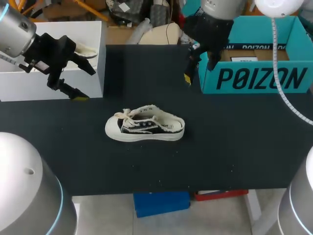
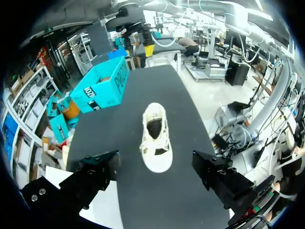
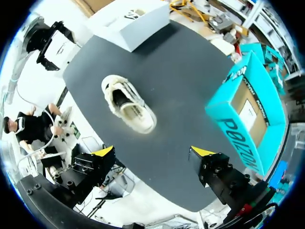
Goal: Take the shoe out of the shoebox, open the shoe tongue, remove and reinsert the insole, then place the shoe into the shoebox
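Currently the low-top sneaker (image 1: 145,128) is sitting outside the shoebox (image 1: 259,78).
It is resting upright mid-worktop (image 1: 234,147), toe toward my left, while the open teal shoebox is standing at the far right corner. I am holding my left gripper (image 1: 82,81) and my right gripper (image 1: 199,68) empty above the far edge, fingers wide apart.

Dark table (image 1: 234,147) in front of me, and the shoe (image 1: 145,128) sits upright on its sole near the middle, toe pointing to my left. The teal shoebox (image 1: 259,78) stands open at the far right corner, with a white box (image 1: 49,83) at the far left.
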Controlling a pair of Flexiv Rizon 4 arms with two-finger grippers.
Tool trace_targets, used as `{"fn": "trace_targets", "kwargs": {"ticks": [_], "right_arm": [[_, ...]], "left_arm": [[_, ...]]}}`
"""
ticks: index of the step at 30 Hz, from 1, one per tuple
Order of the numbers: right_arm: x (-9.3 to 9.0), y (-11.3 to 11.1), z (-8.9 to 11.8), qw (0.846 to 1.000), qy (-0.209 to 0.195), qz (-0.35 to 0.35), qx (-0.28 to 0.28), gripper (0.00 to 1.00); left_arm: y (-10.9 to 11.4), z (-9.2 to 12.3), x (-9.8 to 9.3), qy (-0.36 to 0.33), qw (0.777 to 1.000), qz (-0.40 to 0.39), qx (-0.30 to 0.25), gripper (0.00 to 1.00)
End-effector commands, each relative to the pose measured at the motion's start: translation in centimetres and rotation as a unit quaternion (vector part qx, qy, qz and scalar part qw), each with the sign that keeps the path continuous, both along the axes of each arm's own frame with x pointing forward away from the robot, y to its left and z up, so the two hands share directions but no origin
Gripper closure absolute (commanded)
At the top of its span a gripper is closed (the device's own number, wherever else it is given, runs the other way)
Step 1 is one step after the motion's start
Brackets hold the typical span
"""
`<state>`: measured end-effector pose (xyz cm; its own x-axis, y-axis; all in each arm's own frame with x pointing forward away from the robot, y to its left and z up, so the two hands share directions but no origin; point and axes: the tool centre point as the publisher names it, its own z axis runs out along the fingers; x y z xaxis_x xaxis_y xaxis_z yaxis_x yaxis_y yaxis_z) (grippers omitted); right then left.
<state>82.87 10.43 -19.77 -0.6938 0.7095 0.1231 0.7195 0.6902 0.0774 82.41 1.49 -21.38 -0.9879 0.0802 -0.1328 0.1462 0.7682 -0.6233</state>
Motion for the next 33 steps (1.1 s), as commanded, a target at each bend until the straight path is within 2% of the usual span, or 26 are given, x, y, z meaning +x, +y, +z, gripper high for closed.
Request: {"fn": "trace_targets", "kwargs": {"ticks": [1,6,11,13,16,18,33], "right_arm": [[-0.3,-0.4,-0.1,0.991,-0.025,0.129,0.038,0.00],[-0.3,-0.4,-0.1,0.991,-0.025,0.129,0.038,0.00],[-1.9,3.2,-2.5,0.972,-0.099,0.198,0.074,0.00],[-2.6,3.9,-4.0,0.970,-0.108,0.205,0.066,0.00],[-3.5,4.6,-5.6,0.964,-0.164,0.202,0.062,0.00],[-4.1,4.7,-6.6,0.963,-0.181,0.191,0.060,0.00],[-4.1,4.7,-6.6,0.963,-0.181,0.191,0.060,0.00]], "left_arm": [[0.0,-0.1,0.0,-0.001,1.000,0.000,0.000,0.00],[0.0,-0.1,0.0,-0.001,1.000,0.000,0.000,0.00],[0.0,-0.1,0.0,-0.001,1.000,0.000,0.000,0.00],[0.0,-0.1,0.0,-0.001,1.000,0.000,0.000,0.00],[0.0,-0.1,0.0,-0.001,1.000,0.000,0.000,0.00],[0.0,-0.1,0.0,-0.001,1.000,0.000,0.000,0.00],[0.0,-0.1,0.0,-0.001,1.000,0.000,0.000,0.00]]}}
